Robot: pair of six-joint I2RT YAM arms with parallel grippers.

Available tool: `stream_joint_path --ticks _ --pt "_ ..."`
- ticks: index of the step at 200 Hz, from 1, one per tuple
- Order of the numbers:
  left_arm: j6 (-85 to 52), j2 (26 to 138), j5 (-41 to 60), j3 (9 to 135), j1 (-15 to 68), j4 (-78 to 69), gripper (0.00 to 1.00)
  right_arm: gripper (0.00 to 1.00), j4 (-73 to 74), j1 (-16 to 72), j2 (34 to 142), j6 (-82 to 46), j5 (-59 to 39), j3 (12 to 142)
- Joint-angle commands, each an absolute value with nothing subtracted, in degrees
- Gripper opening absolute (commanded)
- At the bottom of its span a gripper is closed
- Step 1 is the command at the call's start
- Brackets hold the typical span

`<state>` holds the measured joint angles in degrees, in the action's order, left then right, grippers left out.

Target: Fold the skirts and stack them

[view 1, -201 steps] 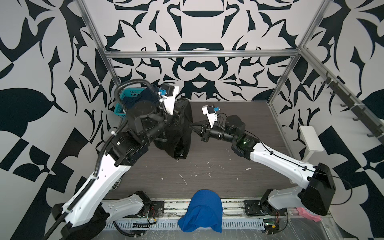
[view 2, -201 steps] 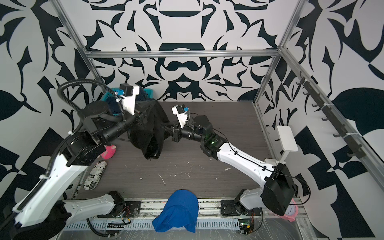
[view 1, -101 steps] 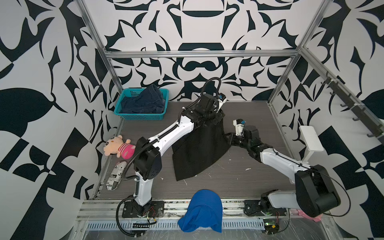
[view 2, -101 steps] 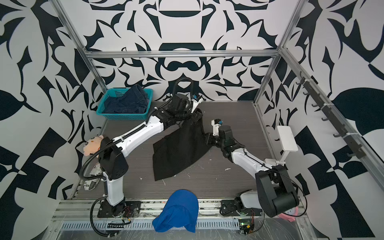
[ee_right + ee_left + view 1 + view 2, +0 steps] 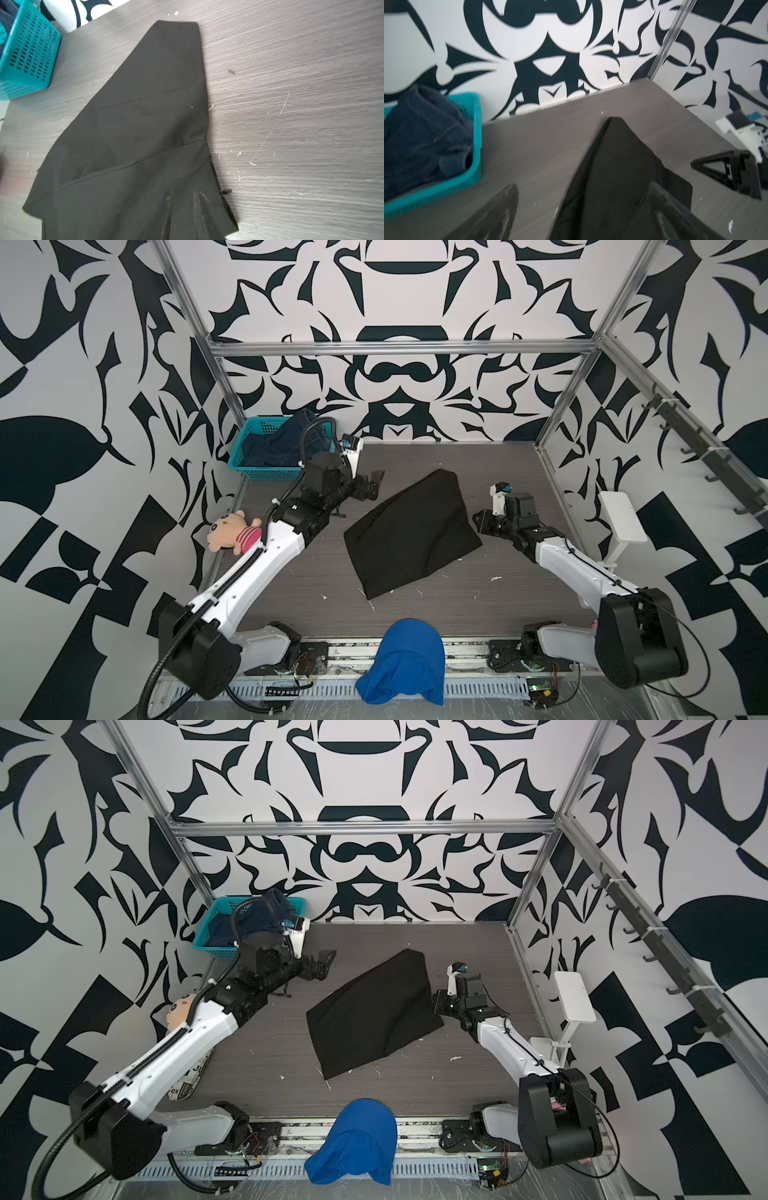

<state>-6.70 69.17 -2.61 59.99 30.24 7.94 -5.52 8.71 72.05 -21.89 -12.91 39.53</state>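
A plain black skirt [image 5: 411,531] [image 5: 370,1011] lies spread flat mid-table, narrow end toward the back wall. My left gripper [image 5: 372,485] [image 5: 322,965] hovers open and empty to the left of that narrow end, apart from the cloth; in the left wrist view its gripper [image 5: 583,186] has wide-spread fingers framing the black skirt [image 5: 616,166]. My right gripper [image 5: 478,520] [image 5: 436,1000] sits at the skirt's right corner. In the right wrist view its gripper [image 5: 181,194] shows a narrow gap over the skirt [image 5: 135,124]. A dark blue denim skirt [image 5: 286,443] [image 5: 421,133] fills a teal basket [image 5: 249,470].
The teal basket [image 5: 212,950] [image 5: 31,52] stands at the back left corner. A plush toy [image 5: 230,531] lies by the left edge. A bright blue cap lies on the front rail. A white stand [image 5: 621,518] sits beyond the right edge.
The black skirt went from hanging bunched between both grippers to lying flat. My left gripper let go and drew back to the left. The right jaws have parted a little.
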Motion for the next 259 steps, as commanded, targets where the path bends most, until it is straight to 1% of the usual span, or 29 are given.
stream_joint_path --ticks 1,16,32,46,69,81,104,130,160,177,186,193,207,219,225,231,236,259 --pt "-14.5 65.7 -2.7 51.2 30.8 11.9 1.0 0.28 -10.1 8.6 71.2 -21.5 -17.1 42.0" --pt "-19.9 63.2 -0.6 44.9 30.7 10.3 0.97 0.31 -11.1 8.6 70.8 -22.5 -17.6 41.3" --pt "-25.9 62.4 2.0 39.2 30.8 7.6 0.94 0.39 -12.9 8.6 70.7 -22.1 -16.3 41.4" --pt "-28.5 62.6 2.4 35.4 31.2 6.0 0.92 0.43 -13.1 8.4 71.5 -22.1 -15.5 41.6" --pt "-30.4 62.2 1.1 28.7 31.0 0.0 0.92 0.45 -10.8 8.3 75.8 -23.0 -18.2 43.7" --pt "-31.5 63.2 1.9 26.5 30.4 -3.7 0.92 0.46 -8.0 8.3 78.9 -24.3 -20.2 45.4" --pt "-31.9 68.1 3.6 25.5 30.2 -10.2 0.94 0.48 -2.2 7.9 85.5 -26.8 -24.9 48.9" --pt "-31.8 78.3 6.7 27.8 30.2 -16.0 0.95 0.5 -0.3 6.4 92.4 -28.9 -27.4 54.1" --pt "-31.9 85.9 7.2 29.0 30.0 -22.0 0.94 0.52 2.2 2.7 95.8 -31.3 -28.4 55.0" --pt "-31.6 88.3 7.7 30.0 30.0 -22.3 0.91 0.53 1.7 1.9 96.5 -31.3 -28.5 55.2" --pt "-31.5 88.9 8.0 30.2 30.0 -22.8 0.86 0.53 1.3 1.9 96.4 -30.9 -28.0 55.0" --pt "-31.3 89.0 8.2 30.4 30.0 -23.0 0.71 0.53 1.2 1.9 96.2 -30.7 -27.6 54.9" --pt "-31.0 88.2 8.3 31.1 29.9 -21.7 0.52 0.53 1.2 1.7 96.1 -30.6 -27.0 54.5" --pt "-30.1 86.7 7.6 32.1 29.9 -18.4 0.31 0.53 1.4 1.7 96.0 -30.7 -27.1 54.2" --pt "-29.4 85.6 6.5 32.7 29.8 -16.2 0.18 0.53 1.6 1.7 95.9 -30.7 -27.1 54.1" --pt "-28.9 84.5 5.5 33.2 29.7 -14.0 0.1 0.53 1.8 1.8 95.9 -30.7 -27.0 53.9" --pt "-28.4 83.5 4.6 33.5 29.6 -12.5 0.07 0.53 2.0 1.7 95.9 -30.7 -26.9 53.7" --pt "-26.3 77.8 2.8 34.0 27.8 -6.9 0.07 0.52 2.1 1.7 97.9 -30.8 -28.3 54.0"
